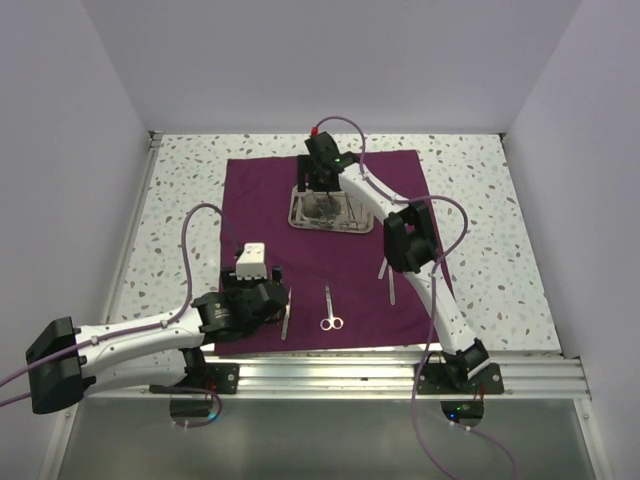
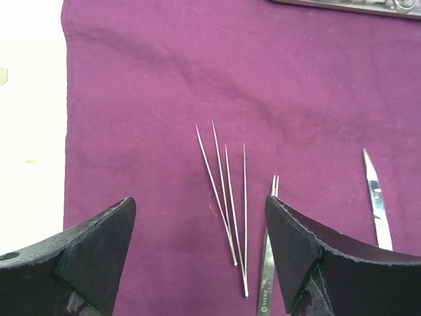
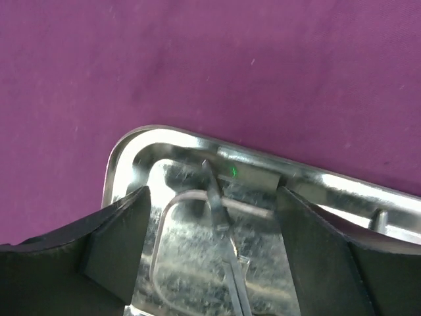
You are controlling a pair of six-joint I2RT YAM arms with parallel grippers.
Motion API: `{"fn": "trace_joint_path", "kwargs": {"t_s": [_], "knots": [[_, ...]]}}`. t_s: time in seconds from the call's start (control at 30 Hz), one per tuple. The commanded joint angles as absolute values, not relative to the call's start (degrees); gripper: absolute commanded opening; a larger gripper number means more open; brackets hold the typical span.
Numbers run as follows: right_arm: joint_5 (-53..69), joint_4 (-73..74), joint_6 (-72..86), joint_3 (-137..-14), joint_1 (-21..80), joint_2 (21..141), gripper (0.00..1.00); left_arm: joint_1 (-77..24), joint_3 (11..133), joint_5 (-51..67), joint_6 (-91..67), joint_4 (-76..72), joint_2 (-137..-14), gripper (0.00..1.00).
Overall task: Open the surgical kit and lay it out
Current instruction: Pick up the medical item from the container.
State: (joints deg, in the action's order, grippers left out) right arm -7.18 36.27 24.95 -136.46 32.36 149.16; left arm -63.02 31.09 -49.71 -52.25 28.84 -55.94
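Note:
The dark purple cloth [image 1: 260, 200] lies spread flat on the table. The steel tray [image 1: 300, 222] sits on its far middle. My right gripper [image 1: 321, 186] hangs over the tray's far end, open, its fingers [image 3: 112, 250] either side of a steel instrument [image 3: 220, 214] lying in the tray [image 3: 122, 158]. My left gripper [image 1: 273, 292] is open and low over the cloth's near left part. Between its fingers [image 2: 99, 243] lie several thin steel needles [image 2: 227, 191]. Tweezers [image 2: 266, 263] lie by its right finger and also show in the top view [image 1: 286, 322]. Ring-handled scissors [image 1: 329, 307] lie nearby.
Two more steel tools [image 1: 391, 287] lie on the cloth's near right, beside my right arm [image 1: 410, 240]. A scissor blade [image 2: 376, 197] shows at the right of the left wrist view. Speckled tabletop [image 1: 180, 200] surrounds the cloth, white walls stand on three sides, and a metal rail [image 1: 330, 375] runs along the near edge.

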Motion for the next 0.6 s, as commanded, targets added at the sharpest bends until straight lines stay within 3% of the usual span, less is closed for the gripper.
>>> {"fn": "trace_joint_path", "kwargs": {"t_s": [0.0, 0.57], "knots": [[-13.4, 41.1, 23.3, -141.3, 32.3, 151.7, 0.78, -62.8, 30.6, -51.3, -51.4, 26.0, -56.3, 0.82], [-18.8, 43.3, 22.6, -134.5, 30.0, 150.8, 0.26, -62.8, 30.5, -51.4, -51.7, 25.8, -58.4, 0.82]]}}
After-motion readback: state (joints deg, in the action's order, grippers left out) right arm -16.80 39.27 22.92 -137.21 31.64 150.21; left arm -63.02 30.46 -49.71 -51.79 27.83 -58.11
